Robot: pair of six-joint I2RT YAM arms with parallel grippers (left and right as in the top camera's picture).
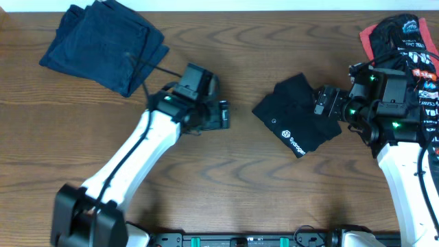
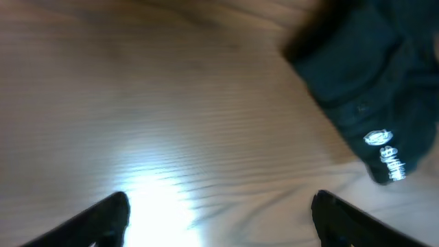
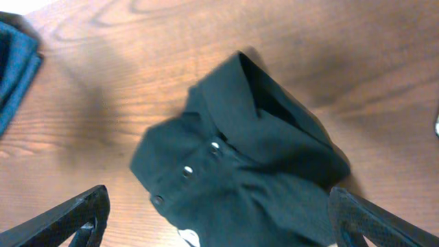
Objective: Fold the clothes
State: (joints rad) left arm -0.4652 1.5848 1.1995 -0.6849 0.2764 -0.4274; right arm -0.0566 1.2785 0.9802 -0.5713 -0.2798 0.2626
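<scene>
A folded black collared shirt [image 1: 293, 115] with a small white logo lies on the table right of centre. In the right wrist view the shirt [image 3: 240, 151] shows its collar and snap buttons. My right gripper [image 1: 324, 103] hovers at the shirt's right edge, open, its jaws wide apart well above the cloth [image 3: 219, 223] and not closed on it. My left gripper [image 1: 224, 114] is to the left of the shirt, apart from it, and open over bare wood [image 2: 219, 219]. The shirt [image 2: 370, 89] shows at the upper right of the left wrist view.
A folded dark blue garment [image 1: 103, 44] lies at the back left, and its edge [image 3: 14, 68] shows in the right wrist view. A pile of black clothes with red trim and white lettering [image 1: 408, 41] sits at the back right, beside the right arm.
</scene>
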